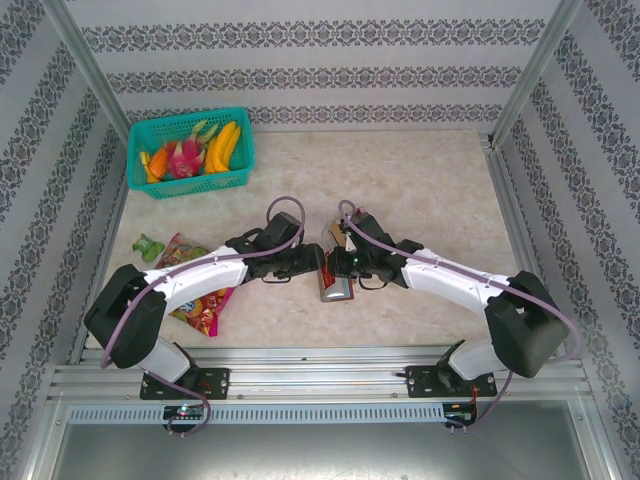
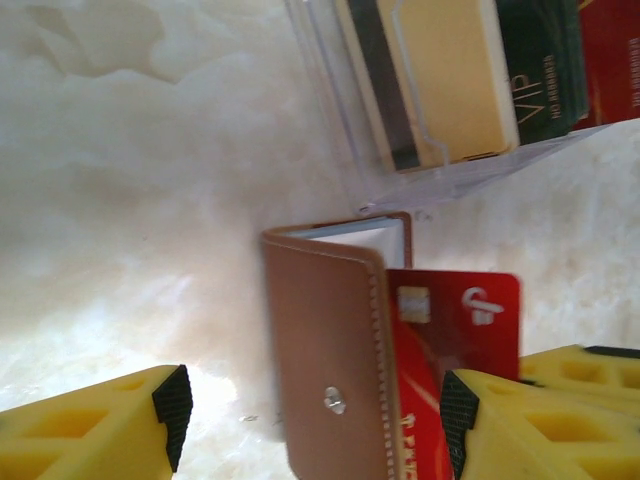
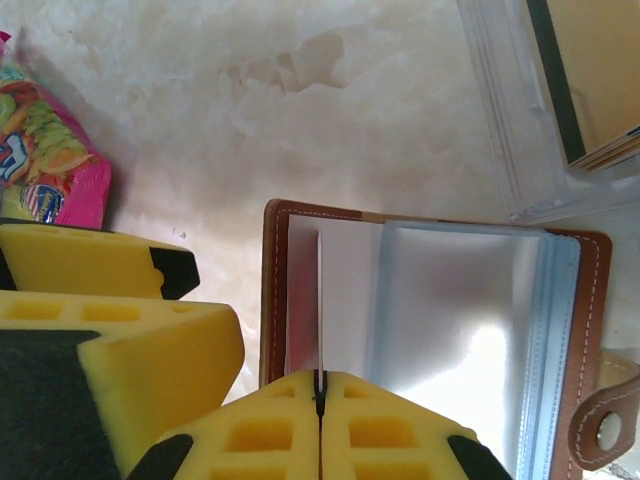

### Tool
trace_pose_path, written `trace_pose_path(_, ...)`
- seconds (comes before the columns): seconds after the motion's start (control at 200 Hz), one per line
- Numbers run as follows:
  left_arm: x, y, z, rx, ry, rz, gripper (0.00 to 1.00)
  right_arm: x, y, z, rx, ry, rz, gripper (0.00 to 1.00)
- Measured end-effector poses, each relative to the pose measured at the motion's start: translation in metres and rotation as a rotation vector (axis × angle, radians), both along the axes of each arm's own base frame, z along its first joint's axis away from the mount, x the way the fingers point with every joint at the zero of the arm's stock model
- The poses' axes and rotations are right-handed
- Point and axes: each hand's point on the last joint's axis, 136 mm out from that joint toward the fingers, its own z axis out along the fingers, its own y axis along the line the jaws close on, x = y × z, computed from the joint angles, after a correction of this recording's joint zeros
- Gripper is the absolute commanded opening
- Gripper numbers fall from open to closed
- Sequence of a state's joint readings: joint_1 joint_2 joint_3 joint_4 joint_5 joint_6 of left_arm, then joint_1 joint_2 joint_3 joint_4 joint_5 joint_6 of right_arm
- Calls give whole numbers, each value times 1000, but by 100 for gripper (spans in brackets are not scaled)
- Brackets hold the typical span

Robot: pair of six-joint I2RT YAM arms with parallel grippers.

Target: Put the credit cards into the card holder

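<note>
We are viewing the leather card holder (image 2: 320,340) resting beside the clear card stand (image 2: 325,95), a red credit card (image 2: 465,320) protruding from it. The left gripper (image 2: 312,408) is straddling it, fingers spread; the right gripper (image 3: 320,395) is pinching the red credit card.

Far-right surface (image 1: 440,190) is open for passage. Basket (image 1: 190,152) blocks far left, snack packet (image 1: 183,252) near left, stand (image 2: 335,110) just beyond holder (image 2: 320,350).

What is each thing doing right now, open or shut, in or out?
Brown leather card holder: open, clear sleeves showing.
Red plastic credit card: poking out of the holder.
Left gripper: open, straddling the holder.
Right gripper: shut on the red credit card.
Clear plastic card stand: holding a tan card and others.
</note>
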State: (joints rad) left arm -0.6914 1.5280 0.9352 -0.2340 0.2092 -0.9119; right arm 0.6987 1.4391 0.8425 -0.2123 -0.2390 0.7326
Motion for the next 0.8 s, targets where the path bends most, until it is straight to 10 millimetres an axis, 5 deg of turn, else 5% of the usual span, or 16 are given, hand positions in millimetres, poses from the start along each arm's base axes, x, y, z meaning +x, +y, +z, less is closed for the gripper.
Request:
trace_pose_path(0.365, -3, 8, -20, -19, 58, 39, 60, 1, 11, -9, 46, 60, -19, 7)
trace_pose_path(0.585, -4, 9, -26, -11, 73, 44, 32, 3, 16, -12, 74, 80, -29, 7)
trace_pose_path(0.799, -9, 17, -36, 23, 90, 56, 15, 2, 14, -13, 67, 90, -38, 7)
